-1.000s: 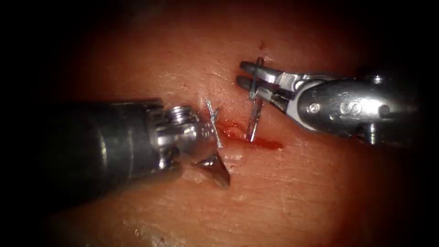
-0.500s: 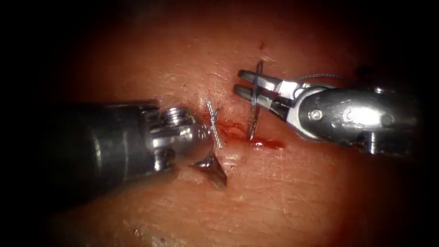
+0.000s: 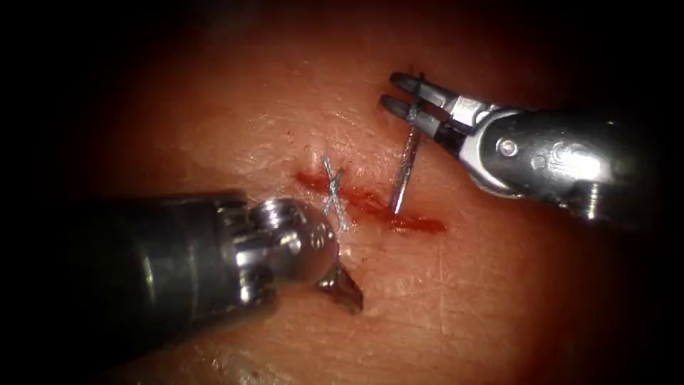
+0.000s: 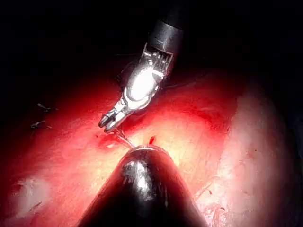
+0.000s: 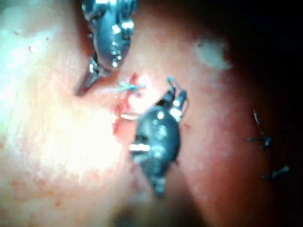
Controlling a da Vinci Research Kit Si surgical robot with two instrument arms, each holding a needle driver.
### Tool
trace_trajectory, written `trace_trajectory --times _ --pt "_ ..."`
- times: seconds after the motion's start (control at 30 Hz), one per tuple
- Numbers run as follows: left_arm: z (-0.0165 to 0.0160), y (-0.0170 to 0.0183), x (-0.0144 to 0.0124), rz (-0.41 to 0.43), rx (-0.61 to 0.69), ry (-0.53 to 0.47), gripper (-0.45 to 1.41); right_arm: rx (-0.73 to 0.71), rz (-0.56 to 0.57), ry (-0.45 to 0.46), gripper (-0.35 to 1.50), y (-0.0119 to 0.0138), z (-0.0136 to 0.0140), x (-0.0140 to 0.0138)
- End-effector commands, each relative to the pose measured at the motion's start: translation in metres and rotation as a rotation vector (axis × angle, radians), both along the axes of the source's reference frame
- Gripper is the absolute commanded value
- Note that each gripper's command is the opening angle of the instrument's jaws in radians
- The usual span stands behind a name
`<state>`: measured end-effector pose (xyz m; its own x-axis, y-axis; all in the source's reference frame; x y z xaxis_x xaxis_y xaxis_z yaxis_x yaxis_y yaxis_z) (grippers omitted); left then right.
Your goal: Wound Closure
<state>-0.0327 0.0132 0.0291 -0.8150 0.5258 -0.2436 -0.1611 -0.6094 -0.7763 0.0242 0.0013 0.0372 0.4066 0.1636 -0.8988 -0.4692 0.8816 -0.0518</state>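
Needle right of stitch

Endoscope looks down at the cut from above-front, close. Each wrist view looks along its own shaft, very near. All share the cut in the tissue.

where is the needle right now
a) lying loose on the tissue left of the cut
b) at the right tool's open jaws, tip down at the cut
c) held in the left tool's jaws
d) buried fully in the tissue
b: the right tool has its jaws open at the needle near its upper end, and the needle's tip meets the cut in the tissue.
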Motion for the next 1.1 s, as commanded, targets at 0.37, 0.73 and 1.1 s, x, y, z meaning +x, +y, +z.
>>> trace_trajectory --times 0.37,0.73,1.1 --pt "0.0002 0.0 -0.001 -0.049 -0.024 0.014 -0.1 0.147 0.075 0.083 -0.35 0.0 0.0006 0.0007" --pt "0.0005 -0.0004 -0.0012 -0.071 -0.027 0.024 -0.13 0.219 0.116 0.118 -0.35 0.0001 0.0006 0.0005" --pt "0.0011 -0.0004 -0.0007 -0.075 -0.031 0.027 -0.15 0.239 0.125 0.122 -0.35 0.001 0.0005 -0.001"
